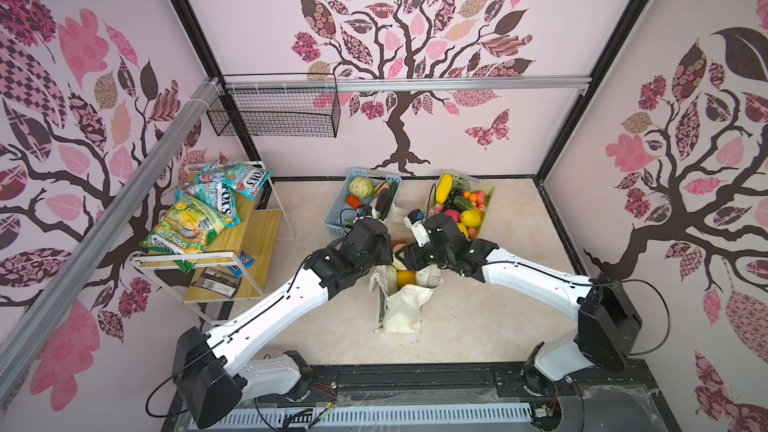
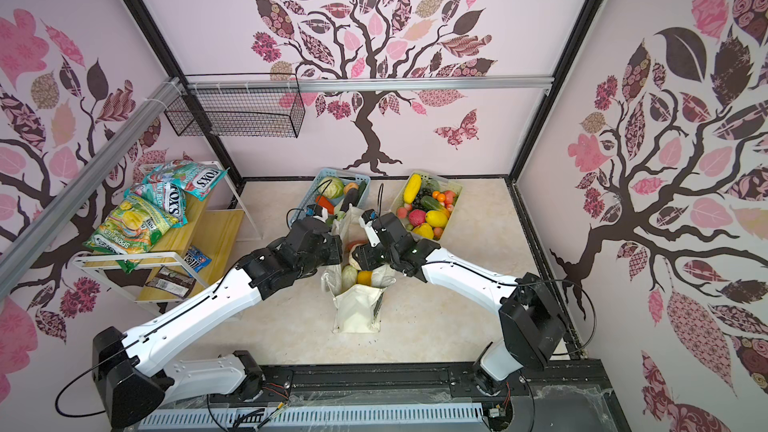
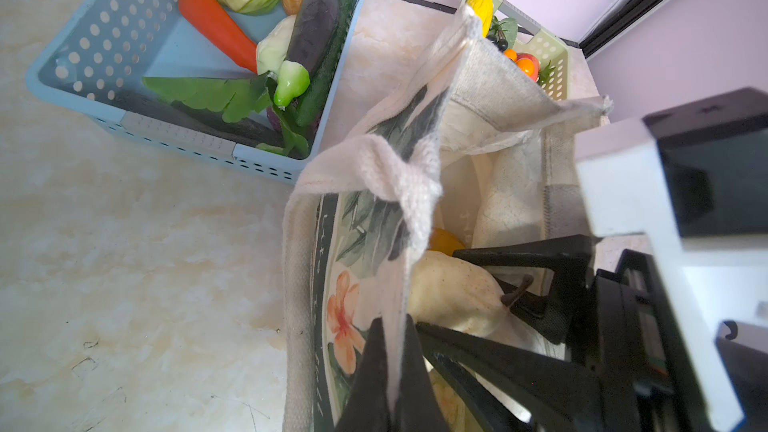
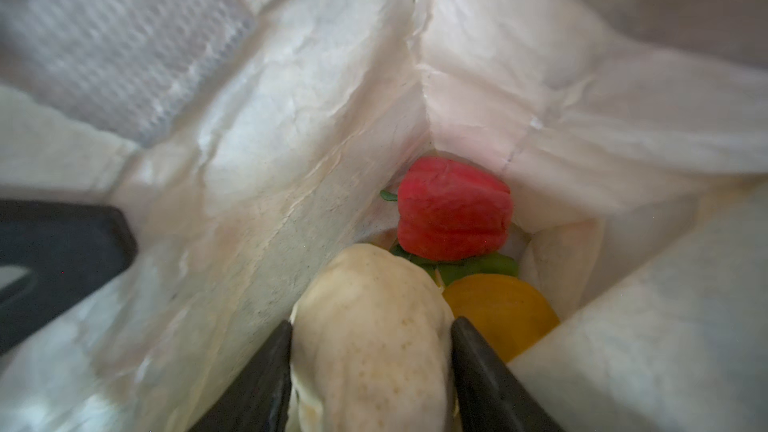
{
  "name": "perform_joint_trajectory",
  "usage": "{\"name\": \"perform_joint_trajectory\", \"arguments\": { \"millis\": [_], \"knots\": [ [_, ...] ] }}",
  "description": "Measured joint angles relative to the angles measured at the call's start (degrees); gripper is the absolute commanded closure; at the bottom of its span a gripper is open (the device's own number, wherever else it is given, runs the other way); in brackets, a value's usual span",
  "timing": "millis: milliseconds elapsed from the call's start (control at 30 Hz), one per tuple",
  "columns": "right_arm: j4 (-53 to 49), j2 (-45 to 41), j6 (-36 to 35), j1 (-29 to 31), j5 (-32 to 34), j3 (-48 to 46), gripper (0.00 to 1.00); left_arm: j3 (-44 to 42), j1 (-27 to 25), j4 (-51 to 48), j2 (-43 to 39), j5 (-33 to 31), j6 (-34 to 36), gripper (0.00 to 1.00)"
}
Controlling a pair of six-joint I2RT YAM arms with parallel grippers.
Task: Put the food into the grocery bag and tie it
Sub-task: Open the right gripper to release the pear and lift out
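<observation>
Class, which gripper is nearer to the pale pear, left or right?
Right. The right gripper is opening with the pear between its fingers inside the bag. The left gripper pinches the bag's rim just beside it.

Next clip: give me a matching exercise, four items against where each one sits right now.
Items:
1 carrot
2 pale pear
3 red pepper
4 snack packets

Places:
A on the wooden shelf
B between the fingers of the right gripper
C in the blue basket
D at the bottom of the grocery bag

Pairs: 1-C, 2-B, 3-D, 4-A
</observation>
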Motion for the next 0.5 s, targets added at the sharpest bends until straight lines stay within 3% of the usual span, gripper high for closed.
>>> {"name": "perform_joint_trajectory", "arguments": {
  "millis": [500],
  "knots": [
    [-0.13,3.21,-0.87,0.50,1.81,0.02,0.30,-0.02,0.00,0.02,0.00,-0.02,-0.44,1.00]
  ]
}}
